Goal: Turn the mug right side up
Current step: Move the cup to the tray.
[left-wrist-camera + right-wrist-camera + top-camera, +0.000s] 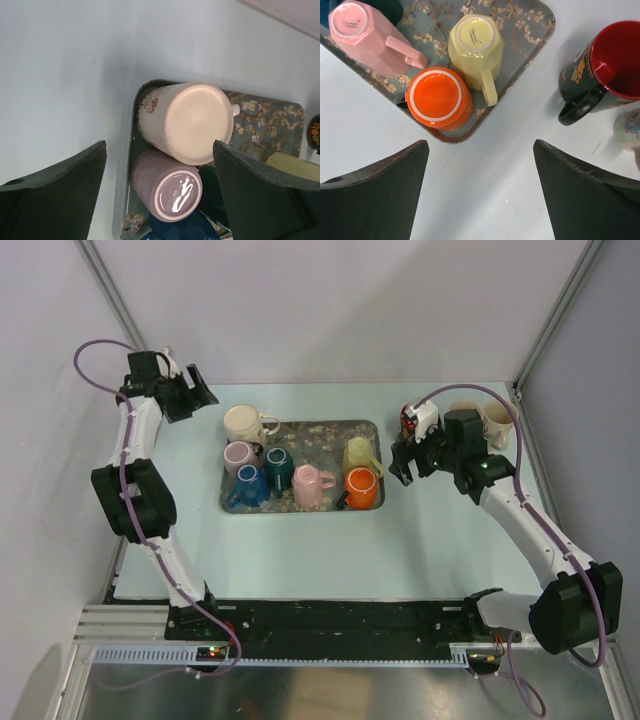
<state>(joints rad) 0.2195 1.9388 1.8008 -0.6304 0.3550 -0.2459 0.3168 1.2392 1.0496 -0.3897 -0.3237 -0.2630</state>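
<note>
Table (300, 560): bare surface open to the left, along the near side, and right of the tray.
Tray (318, 435): mid-table, seven mugs base-up on it; far-middle strip free.
Cream mug (192, 122): far-left corner at the rim, lilac mug (172, 192) just beside it.
Orange mug (439, 97): near-right corner, beside yellow mug (472, 42).
Black mug (605, 65): upright, off the tray.
Left gripper (200, 390): spread wide, empty, off the far-left corner.
Right gripper (403, 462): spread wide, empty, over bare table off the tray's right edge.

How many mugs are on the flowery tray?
7 on the floral tray: big cream mug back-left, lilac mug in front of it, blue mug front-left, dark teal mug beside, pink mug front-middle, yellow mug back-right, orange mug front-right. None seems hidden.
</note>
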